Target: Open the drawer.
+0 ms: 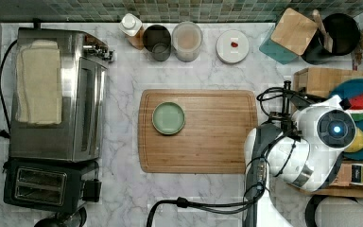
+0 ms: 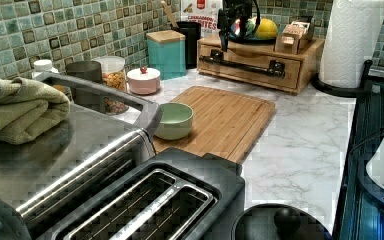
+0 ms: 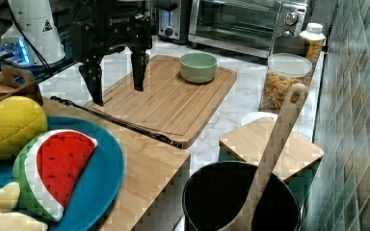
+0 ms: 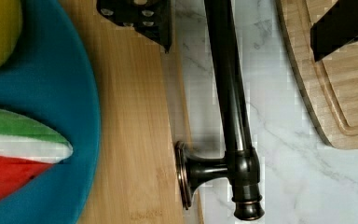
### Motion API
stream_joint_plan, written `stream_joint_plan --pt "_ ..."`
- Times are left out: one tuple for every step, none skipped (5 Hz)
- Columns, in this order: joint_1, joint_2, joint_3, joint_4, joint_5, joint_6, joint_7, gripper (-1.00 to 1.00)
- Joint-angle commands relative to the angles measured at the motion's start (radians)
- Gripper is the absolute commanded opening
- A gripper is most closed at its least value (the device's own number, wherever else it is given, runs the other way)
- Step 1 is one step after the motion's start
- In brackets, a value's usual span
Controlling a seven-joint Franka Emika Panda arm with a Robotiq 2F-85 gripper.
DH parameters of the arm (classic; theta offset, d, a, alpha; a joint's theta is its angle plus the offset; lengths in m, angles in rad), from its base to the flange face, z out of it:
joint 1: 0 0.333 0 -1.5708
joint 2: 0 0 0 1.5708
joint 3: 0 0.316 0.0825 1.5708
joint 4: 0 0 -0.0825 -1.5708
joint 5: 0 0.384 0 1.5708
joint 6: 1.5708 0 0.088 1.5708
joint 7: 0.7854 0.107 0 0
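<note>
The drawer is the light-wood front of a bamboo box unit and sits flush with the box. Its long black bar handle runs across the front on posts. In the wrist view the handle and one post lie directly below the camera. My gripper hangs over the handle, open, with one finger on the box side and the other finger on the cutting-board side. The bar lies between the two fingers, and nothing is gripped. In the left view the gripper stands just above the handle's left end.
A wooden cutting board with a green bowl lies close in front of the drawer. A blue plate of toy fruit rests on the box top. A paper towel roll, a teal canister and a black utensil pot stand nearby.
</note>
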Motion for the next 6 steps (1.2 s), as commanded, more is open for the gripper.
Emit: stream_joint_plan --pt "-0.008 0.033 0.020 -0.100 0.049 0.155 -0.067 1.00" --pt "0.007 0.052 0.004 -0.116 -0.037 0.210 -0.007 1.00" --pt "0.004 0.080 0.003 -0.126 -0.022 0.269 -0.019 1.00" --pt "-0.004 0.112 0.014 -0.142 0.011 0.326 -0.022 1.00" --pt "0.003 0.107 0.029 -0.142 0.059 0.284 -0.052 1.00" --pt "0.006 0.092 0.056 -0.153 0.057 0.244 -0.020 1.00"
